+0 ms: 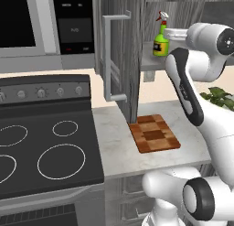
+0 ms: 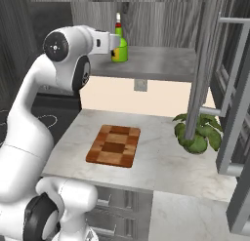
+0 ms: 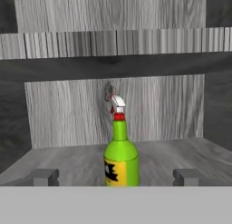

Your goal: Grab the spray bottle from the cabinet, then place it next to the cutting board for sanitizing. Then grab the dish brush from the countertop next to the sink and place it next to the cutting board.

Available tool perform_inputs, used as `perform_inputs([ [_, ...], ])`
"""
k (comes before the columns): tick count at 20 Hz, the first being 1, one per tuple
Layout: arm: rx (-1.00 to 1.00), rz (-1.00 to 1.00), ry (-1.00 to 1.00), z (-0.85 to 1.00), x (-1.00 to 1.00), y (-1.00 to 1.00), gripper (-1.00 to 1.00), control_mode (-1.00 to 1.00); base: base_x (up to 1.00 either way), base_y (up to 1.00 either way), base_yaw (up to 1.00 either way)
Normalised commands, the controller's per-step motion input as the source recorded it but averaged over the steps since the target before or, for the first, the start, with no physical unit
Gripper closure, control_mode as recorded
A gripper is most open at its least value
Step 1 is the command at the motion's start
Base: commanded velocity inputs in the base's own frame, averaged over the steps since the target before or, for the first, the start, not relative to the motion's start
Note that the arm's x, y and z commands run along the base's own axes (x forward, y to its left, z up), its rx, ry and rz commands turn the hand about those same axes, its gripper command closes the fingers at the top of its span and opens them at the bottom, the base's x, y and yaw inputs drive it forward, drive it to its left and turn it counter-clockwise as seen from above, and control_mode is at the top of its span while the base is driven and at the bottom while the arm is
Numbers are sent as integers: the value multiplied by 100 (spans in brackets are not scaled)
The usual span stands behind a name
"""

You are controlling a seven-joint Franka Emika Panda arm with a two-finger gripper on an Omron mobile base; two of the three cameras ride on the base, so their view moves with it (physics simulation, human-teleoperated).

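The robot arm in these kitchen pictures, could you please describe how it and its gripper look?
The arm is built of glossy white rounded segments with dark grey bands and round dark joint caps with pale centres. Its gripper ends in two small, blocky dark grey fingertips. No cables are visible.

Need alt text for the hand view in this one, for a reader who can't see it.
A green spray bottle stands upright on the grey cabinet shelf, straight ahead between the two tips of the open gripper. Wood-grain back wall behind it, another shelf above.
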Motion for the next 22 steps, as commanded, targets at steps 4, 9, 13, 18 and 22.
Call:
perform_inputs([
  [4,0,0,0,-4,42,-2,-100,-100,0,0,0],
  [9,0,0,0,0,43,-2,-100,-100,0,0,0],
  [13,0,0,0,0,39,-11,-100,-100,0,0,0],
  [18,0,0,0,0,35,-7,-100,-100,0,0,0],
  [22,0,0,0,0,31,0,-100,-100,0,0,0],
])
